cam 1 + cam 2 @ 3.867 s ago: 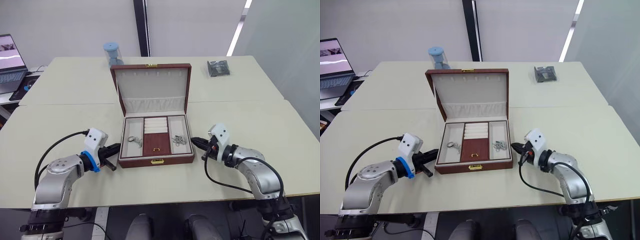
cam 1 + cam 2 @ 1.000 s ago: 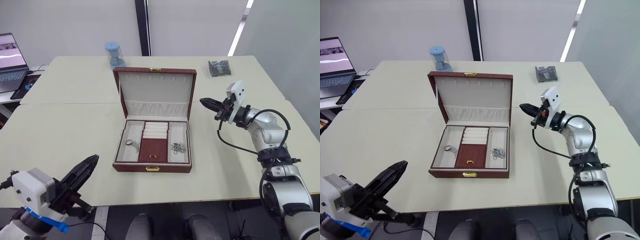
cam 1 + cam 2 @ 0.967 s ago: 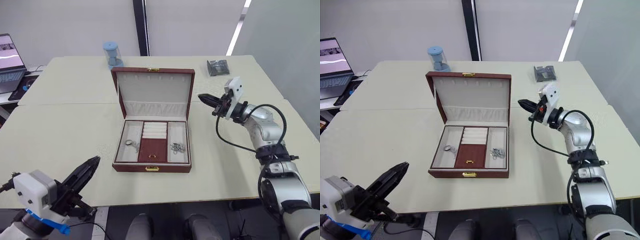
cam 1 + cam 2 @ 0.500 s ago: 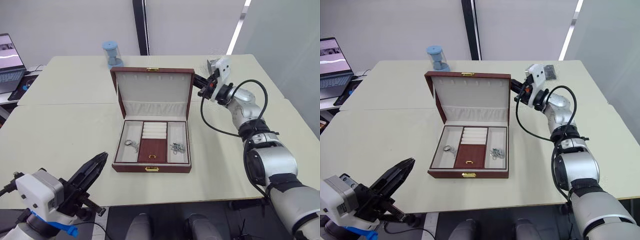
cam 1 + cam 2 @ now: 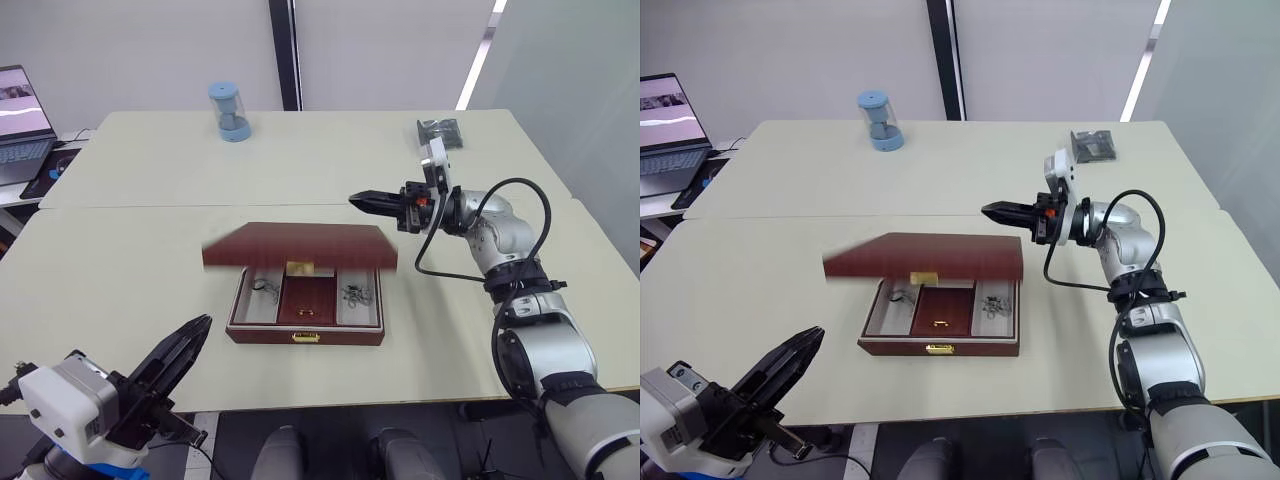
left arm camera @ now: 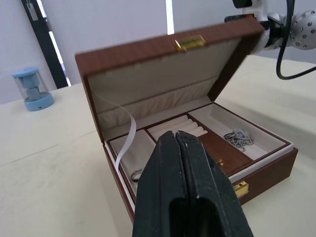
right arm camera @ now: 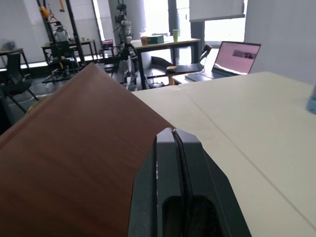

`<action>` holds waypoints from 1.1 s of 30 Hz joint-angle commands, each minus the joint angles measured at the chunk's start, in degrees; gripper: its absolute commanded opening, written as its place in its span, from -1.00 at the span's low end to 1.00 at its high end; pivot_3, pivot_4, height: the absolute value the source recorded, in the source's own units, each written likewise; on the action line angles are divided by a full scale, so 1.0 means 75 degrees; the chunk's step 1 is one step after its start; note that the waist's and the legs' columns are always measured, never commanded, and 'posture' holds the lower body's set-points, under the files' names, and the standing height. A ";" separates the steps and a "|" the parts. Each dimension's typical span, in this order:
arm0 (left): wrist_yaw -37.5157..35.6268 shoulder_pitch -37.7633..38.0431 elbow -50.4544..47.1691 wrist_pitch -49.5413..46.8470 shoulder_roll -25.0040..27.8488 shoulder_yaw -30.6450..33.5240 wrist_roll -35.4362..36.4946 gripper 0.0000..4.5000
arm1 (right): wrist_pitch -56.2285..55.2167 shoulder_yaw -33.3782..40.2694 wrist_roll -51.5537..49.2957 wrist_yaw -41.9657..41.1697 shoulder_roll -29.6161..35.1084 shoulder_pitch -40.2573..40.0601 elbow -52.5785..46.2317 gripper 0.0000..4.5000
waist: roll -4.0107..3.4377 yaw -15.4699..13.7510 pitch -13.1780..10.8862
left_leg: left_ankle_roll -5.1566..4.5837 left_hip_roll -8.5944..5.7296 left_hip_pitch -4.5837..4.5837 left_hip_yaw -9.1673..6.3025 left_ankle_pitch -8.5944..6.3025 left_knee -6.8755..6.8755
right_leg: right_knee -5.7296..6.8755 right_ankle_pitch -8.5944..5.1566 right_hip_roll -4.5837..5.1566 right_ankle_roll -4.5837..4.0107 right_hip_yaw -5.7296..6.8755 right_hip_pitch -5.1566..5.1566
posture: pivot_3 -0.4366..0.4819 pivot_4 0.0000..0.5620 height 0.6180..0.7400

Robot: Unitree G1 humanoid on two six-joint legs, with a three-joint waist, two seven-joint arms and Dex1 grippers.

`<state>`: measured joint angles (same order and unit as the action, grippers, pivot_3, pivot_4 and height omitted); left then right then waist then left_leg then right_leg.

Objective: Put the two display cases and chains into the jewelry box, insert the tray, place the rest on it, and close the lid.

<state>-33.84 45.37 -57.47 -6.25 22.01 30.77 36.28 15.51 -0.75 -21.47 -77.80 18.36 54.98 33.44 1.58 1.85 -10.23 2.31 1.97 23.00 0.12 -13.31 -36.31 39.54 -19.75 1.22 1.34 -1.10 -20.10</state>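
The jewelry box (image 5: 340,336) sits mid-table with its lid (image 5: 300,247) tipped forward, hovering nearly level over the box and blurred. Under the lid I see the tray (image 5: 306,298) seated in the box, its gold knob showing. A ring piece (image 6: 136,173) lies in the tray's left section and a heap of chains (image 6: 238,138) in its right section. My right gripper (image 5: 353,201) is shut, its tip just above the lid's back right corner. My left gripper (image 5: 203,322) is shut and empty, raised off the table's front left. The two display cases are hidden.
A blue canister (image 5: 230,110) stands at the table's back left. A dark shiny packet (image 5: 438,132) lies at the back right. An open laptop (image 5: 20,110) rests on a side table to the far left.
The lid has swung down from upright to nearly level over the box. My right gripper moved up and back from beside the box's front right to near the lid's back right corner. The left gripper has risen.
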 commanded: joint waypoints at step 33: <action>-0.0700 -0.4411 0.6806 -0.2235 0.3244 0.0311 -0.0545 0.99 | -0.0426 0.2116 0.0221 0.2821 0.3054 -0.5794 -0.3531 0.99 | 0.0004 0.0001 -0.0003 | 0.0002 -0.0005 -0.0011 -0.0003 0.0003 0.0013 | 0.0008 -0.0002 -0.0002 -0.0003 0.0005 0.0002 | -0.05 -0.47 1.00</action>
<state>-37.62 12.84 -6.09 -22.78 45.15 32.82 32.39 13.65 13.30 -19.21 -57.20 40.55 11.66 7.72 1.61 1.86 -10.26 2.33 1.96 22.92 0.08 -13.28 -36.20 39.62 -19.76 1.19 1.31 -1.05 -20.08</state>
